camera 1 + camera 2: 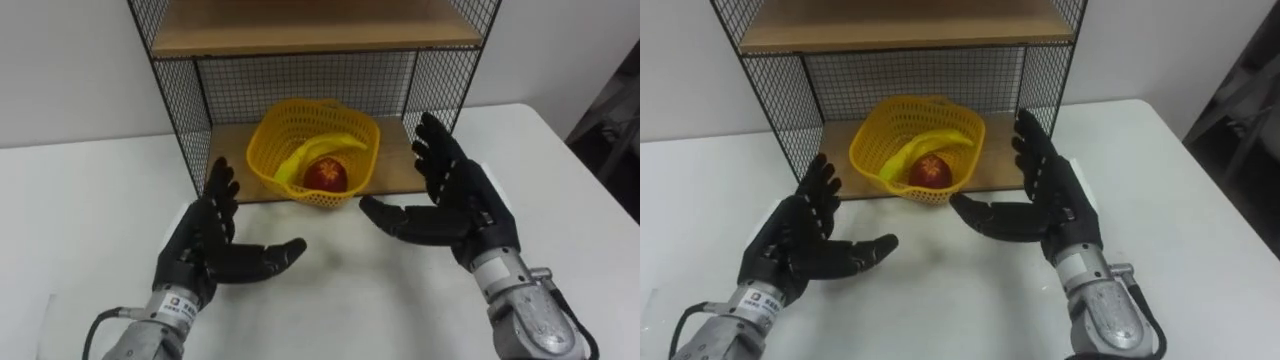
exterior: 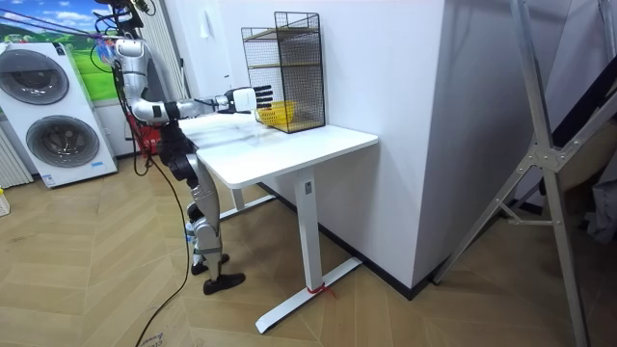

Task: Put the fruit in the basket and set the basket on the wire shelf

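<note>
A yellow plastic basket (image 1: 284,128) (image 1: 888,122) stands on the bottom board of the black wire shelf (image 1: 185,100) (image 1: 777,100), near its front edge. Inside lie a yellow banana (image 1: 318,147) (image 1: 930,140) and a red apple (image 1: 326,175) (image 1: 930,171). My left hand (image 1: 208,237) (image 1: 795,238) is open over the white table, in front of the shelf's left post. My right hand (image 1: 453,195) (image 1: 1048,190) is open too, palm facing left, just right of the basket and not touching it. In the room view I stand at the table's end with both arms (image 2: 236,99) stretched toward the shelf (image 2: 284,67).
The white table (image 1: 340,300) (image 2: 289,145) spreads wide in front of the shelf. The shelf's upper wooden board (image 1: 310,25) hangs low above the basket. A white wall is behind. Two washing machines (image 2: 43,106) stand behind me in the room view.
</note>
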